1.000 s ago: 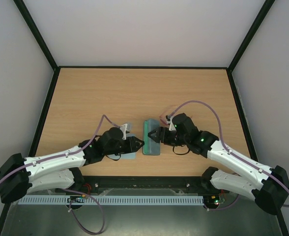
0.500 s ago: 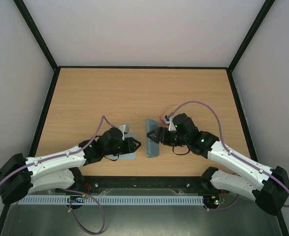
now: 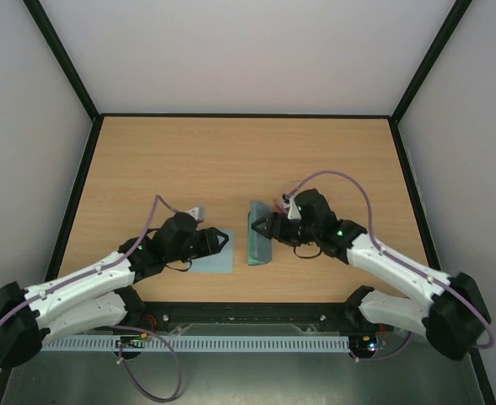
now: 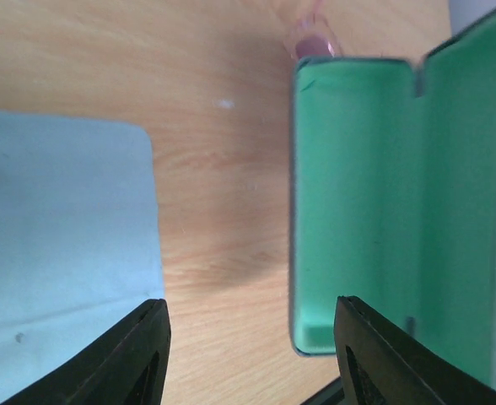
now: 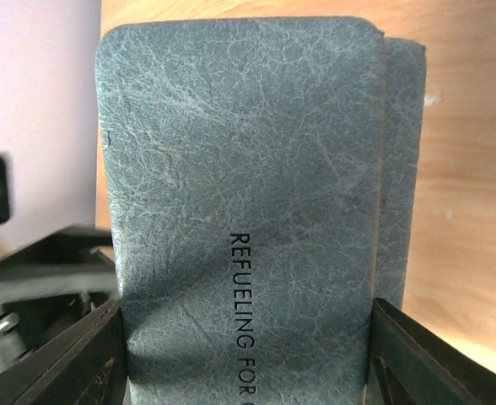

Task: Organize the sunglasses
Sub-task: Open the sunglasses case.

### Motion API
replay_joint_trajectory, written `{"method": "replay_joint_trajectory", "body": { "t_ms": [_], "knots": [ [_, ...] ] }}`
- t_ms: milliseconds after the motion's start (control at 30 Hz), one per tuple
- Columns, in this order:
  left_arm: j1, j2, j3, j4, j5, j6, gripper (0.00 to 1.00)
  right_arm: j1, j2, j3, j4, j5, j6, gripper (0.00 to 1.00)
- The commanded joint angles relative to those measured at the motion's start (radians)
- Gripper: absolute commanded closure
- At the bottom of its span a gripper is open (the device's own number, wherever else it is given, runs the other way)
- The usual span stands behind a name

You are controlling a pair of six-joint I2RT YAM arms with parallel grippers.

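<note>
The sunglasses show only as a small pink piece (image 4: 310,37) at the far end of the case, and as a pink sliver (image 3: 279,202) behind my right wrist. The grey-blue case (image 3: 258,236) lies open, its green lining (image 4: 353,194) facing my left camera. My right gripper (image 5: 250,359) is shut on the case, one finger on each side of its leathery outer shell (image 5: 248,186). My left gripper (image 4: 252,346) stands open over bare wood between the cloth and the case, holding nothing.
A flat pale blue cloth (image 3: 211,261) lies under and beside my left gripper (image 3: 224,240), also seen in the left wrist view (image 4: 62,228). The table's black front rail (image 3: 248,310) runs in front of the case and cloth.
My left gripper has opened and drawn back to the left, away from the case, uncovering more of the cloth. The right gripper stays clamped on the case.
</note>
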Motion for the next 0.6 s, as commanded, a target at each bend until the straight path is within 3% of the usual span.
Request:
{"method": "replay_joint_trajectory", "body": {
  "t_ms": [0,233,433,567],
  "knots": [
    [0.087,-0.089,0.036,-0.137,-0.014,0.059,0.43,-0.107,0.189,0.042,0.204,-0.183,-0.028,0.64],
    [0.182,-0.197,0.035,-0.230,0.007,0.085,0.42,-0.159,0.581,0.230,0.363,-0.474,-0.081,0.64],
    [0.190,-0.219,0.028,-0.245,0.011,0.086,0.42,-0.161,0.734,0.322,0.427,-0.513,-0.084,0.61],
    [0.193,-0.212,0.003,-0.224,0.018,0.088,0.42,-0.161,0.850,0.426,0.304,-0.494,-0.171,0.51]
  ]
}}
